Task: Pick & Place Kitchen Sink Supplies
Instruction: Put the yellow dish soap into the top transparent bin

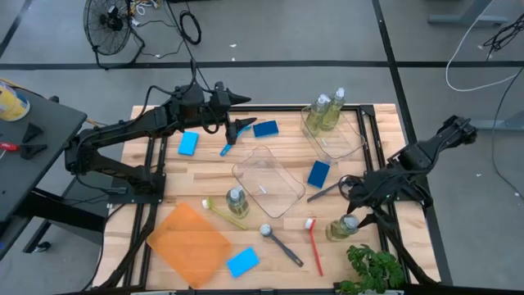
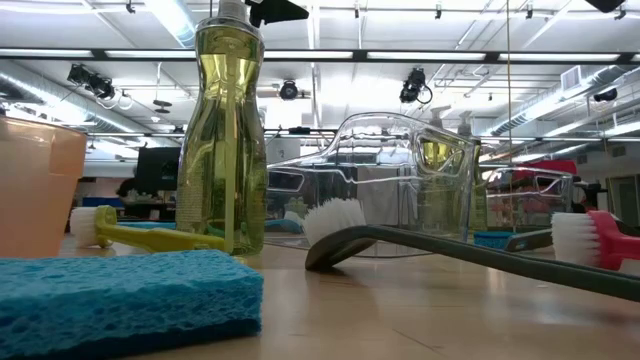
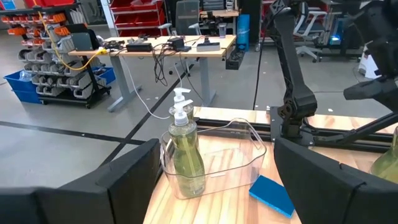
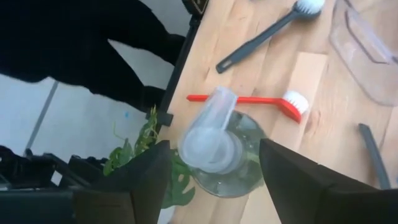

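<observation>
Right wrist view looks straight down on a soap bottle (image 4: 221,149) standing upright on the desk (image 4: 311,81), its pale pump cap centred between the right gripper (image 4: 214,174) fingers. The fingers stand apart on either side of the bottle and do not clearly touch it, so the gripper looks released rather than grasping. The bottle's long axis runs vertically, directly beneath the gripper.

High view places this bottle (image 1: 341,227) near the desk's front right corner, with the right gripper (image 1: 358,215) just above it. A red brush (image 1: 313,243) lies just beside it, and a grey brush (image 1: 282,243) lies nearby.

The left gripper (image 1: 239,129) hovers over the far side of the desk, fingers spread wide and empty, beside a blue sponge (image 1: 265,128). A clear tub (image 1: 333,131) beyond it holds two more soap bottles. For the front bottle, the right arm is plainly the nearer one.
</observation>
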### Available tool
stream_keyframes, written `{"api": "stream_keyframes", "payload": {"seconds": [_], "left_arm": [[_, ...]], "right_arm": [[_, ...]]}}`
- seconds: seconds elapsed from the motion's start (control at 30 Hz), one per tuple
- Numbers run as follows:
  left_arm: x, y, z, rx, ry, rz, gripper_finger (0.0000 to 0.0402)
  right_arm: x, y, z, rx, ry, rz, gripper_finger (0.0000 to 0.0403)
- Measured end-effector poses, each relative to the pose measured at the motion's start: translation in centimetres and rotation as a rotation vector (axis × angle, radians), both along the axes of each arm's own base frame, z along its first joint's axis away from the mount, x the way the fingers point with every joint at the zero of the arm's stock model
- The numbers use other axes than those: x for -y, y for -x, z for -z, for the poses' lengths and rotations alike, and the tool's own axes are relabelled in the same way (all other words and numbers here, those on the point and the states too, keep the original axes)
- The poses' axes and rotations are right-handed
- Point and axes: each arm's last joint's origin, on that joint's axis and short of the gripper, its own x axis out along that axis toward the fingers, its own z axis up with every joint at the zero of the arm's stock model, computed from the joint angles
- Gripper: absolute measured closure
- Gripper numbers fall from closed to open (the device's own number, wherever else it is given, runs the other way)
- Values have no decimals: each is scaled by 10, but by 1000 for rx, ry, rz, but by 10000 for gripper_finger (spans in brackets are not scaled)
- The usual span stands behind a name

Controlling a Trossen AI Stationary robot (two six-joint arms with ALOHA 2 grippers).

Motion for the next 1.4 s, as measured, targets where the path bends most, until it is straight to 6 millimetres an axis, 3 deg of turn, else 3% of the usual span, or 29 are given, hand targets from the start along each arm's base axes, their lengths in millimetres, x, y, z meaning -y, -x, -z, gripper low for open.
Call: {"api": "stream_keyframes", "payload": {"seconds": [0.3, 0.87, 1.4], "left_arm": [[0, 0, 0, 0, 0, 0, 81], [0, 0, 0, 0, 0, 0, 81], [0, 0, 0, 0, 0, 0, 81]], "right_arm": [[-10, -4, 6, -26, 40, 2, 156], [-12, -6, 5, -44, 0, 91, 160], [-12, -7, 3, -3, 2, 72, 315]]}}
